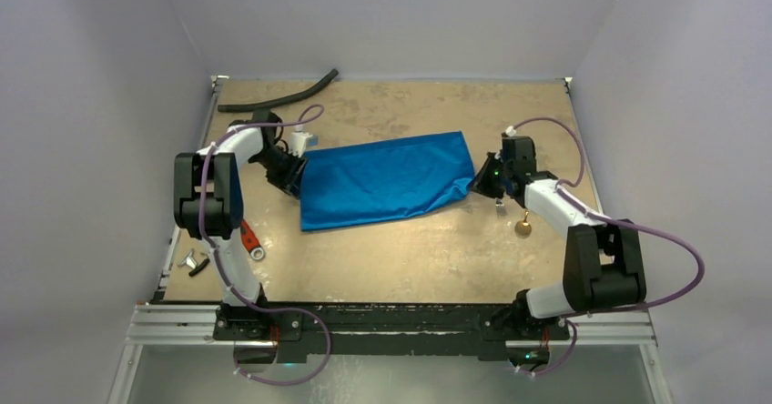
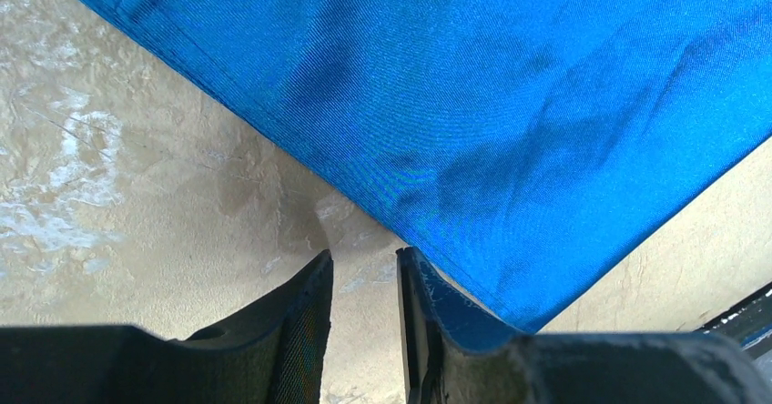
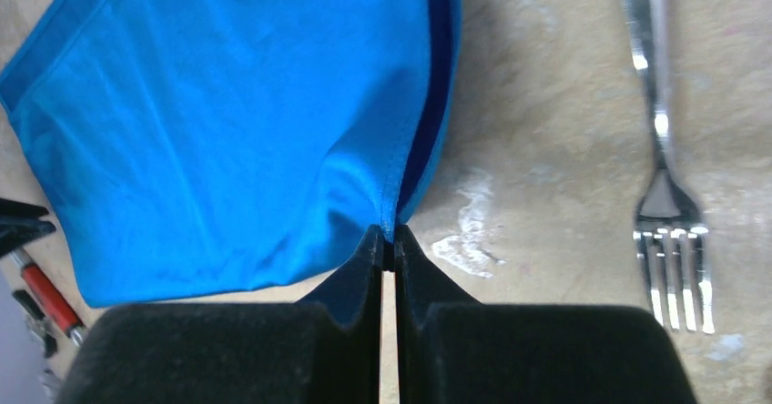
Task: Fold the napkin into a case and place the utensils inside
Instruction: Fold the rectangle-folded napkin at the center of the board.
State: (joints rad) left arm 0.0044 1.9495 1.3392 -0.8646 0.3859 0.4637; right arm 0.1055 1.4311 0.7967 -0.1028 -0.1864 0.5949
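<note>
One blue napkin (image 1: 382, 181) lies flat in the middle of a worn, mottled tan table (image 1: 410, 258) enclosed by pale grey walls (image 1: 391, 13).

Two robot arms meet it, one at each end. At its left end, the left gripper (image 2: 364, 263) is slightly parted. Bare table shows through the gap, and a napkin corner lies beneath one finger (image 2: 419, 331). At its right end, the right gripper (image 3: 387, 236) is pinched tight on the napkin's edge.

Right of the napkin lie one silver fork (image 3: 665, 149) and one spoon (image 1: 523, 227). Only the spoon's gold bowl shows, and the fork's handle is cut off in the wrist view.

Left of the napkin lie one red-handled wrench (image 1: 248, 238) and one pair of pliers (image 1: 196, 263), which is small and indistinct. Behind the napkin lies one black hose (image 1: 282, 95).
</note>
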